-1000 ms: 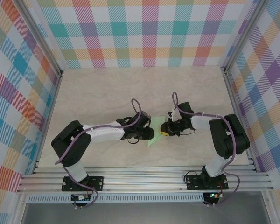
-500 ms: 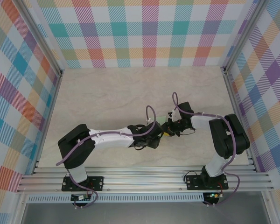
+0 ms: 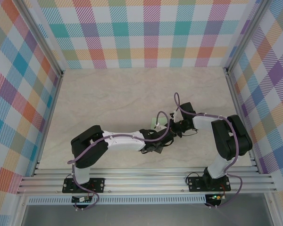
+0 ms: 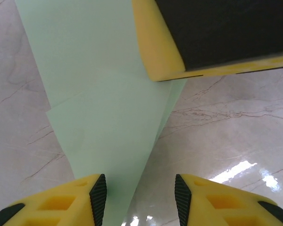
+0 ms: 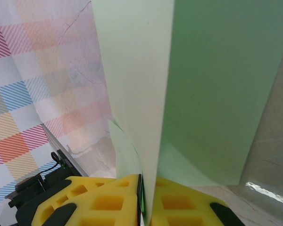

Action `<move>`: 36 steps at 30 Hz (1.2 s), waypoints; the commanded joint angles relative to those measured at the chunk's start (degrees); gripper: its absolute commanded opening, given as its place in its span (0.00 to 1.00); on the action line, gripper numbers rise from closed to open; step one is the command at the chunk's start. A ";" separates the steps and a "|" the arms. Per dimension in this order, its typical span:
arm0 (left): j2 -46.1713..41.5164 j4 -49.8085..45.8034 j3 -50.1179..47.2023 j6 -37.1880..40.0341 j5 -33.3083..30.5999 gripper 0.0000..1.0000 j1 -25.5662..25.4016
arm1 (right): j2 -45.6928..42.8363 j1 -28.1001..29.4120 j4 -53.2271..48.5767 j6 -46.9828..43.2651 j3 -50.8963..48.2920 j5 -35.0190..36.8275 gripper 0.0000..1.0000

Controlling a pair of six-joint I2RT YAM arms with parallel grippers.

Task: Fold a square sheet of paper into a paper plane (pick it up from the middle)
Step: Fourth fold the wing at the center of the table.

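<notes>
The pale mint-green paper (image 4: 108, 117), folded into a shape that narrows to a point, lies on the table. Its narrow end runs down beside the left finger (image 4: 92, 200) of my left gripper (image 4: 140, 197). That gripper is open, with bare table across most of the gap. My right gripper (image 5: 148, 207) is shut on an upright fold of the paper (image 5: 132, 84). One of its yellow fingers (image 4: 165, 52) sits on the paper's far part. From above, a corner of paper (image 3: 156, 123) shows behind the left gripper (image 3: 159, 136), to the left of the right gripper (image 3: 171, 128).
The marble-look tabletop (image 3: 113, 99) stretches behind both arms. Checked walls (image 3: 151, 33) and metal posts (image 3: 238, 99) close off the back and sides. A rail (image 3: 146, 181) runs along the near edge.
My left arm has reached to the right over the paper and now covers most of it from above. Its jaws have opened a little. The right gripper has stayed put.
</notes>
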 commanded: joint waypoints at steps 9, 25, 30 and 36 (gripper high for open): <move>1.81 -4.18 1.63 -0.10 -8.48 0.41 -1.92 | -1.55 0.47 -1.47 -0.26 1.77 -0.44 0.12; 2.48 -4.41 1.20 0.07 -9.72 0.23 -2.23 | -1.61 0.45 -1.58 -0.49 1.86 -0.50 0.13; 2.38 -3.87 0.69 -0.22 -9.76 0.17 -2.23 | -1.76 0.44 -1.92 -0.52 2.17 -0.56 0.13; 2.02 -2.24 -0.63 -1.47 -9.25 0.10 -2.17 | -2.80 0.41 -2.44 -0.51 2.38 -0.74 0.15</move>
